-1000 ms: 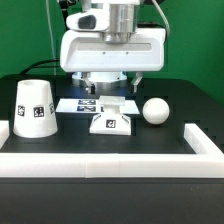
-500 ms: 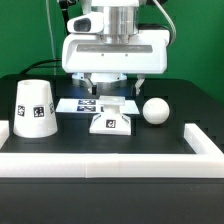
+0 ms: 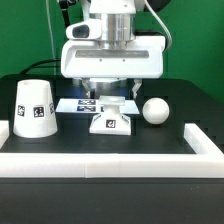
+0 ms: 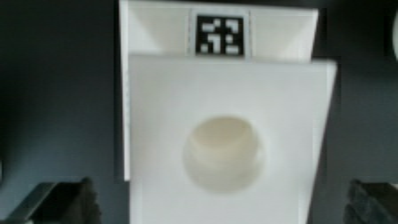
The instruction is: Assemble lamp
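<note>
Gripper spread above tagged base, tagged shade

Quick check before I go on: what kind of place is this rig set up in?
Most likely a robotics lab test bench: a black table fenced by a white border rail, a fixed marker board, and tag-printed lamp parts such as the shade, before a plain green backdrop.
</note>
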`<state>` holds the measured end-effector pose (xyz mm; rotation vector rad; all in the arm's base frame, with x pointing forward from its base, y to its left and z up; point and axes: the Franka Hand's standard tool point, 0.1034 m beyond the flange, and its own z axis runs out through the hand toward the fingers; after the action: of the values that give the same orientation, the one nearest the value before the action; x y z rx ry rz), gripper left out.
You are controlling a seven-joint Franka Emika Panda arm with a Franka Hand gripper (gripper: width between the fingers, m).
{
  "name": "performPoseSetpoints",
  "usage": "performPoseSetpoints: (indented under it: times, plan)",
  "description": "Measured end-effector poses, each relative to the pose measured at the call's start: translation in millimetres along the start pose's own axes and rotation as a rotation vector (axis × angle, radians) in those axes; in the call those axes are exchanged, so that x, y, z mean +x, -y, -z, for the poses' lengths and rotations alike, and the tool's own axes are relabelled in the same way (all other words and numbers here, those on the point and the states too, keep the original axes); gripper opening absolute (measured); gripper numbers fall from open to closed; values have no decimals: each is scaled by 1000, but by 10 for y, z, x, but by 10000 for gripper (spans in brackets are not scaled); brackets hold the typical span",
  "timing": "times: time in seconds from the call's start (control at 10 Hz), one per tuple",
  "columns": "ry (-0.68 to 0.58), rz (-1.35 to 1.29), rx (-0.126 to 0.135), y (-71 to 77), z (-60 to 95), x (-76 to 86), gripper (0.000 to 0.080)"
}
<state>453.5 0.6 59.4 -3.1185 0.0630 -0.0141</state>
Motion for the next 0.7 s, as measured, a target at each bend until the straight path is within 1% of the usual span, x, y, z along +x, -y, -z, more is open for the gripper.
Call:
performPoseSetpoints:
  times: [0.2,0.4,0.6,0.7]
  plan:
    - [0,2,-1,1,-83,-56,699]
    - [6,7,-2,-1,-111,-74,699]
    - [9,10,-1,-2,-127,-80,532]
    - [10,11,-1,1,-129,-81,532]
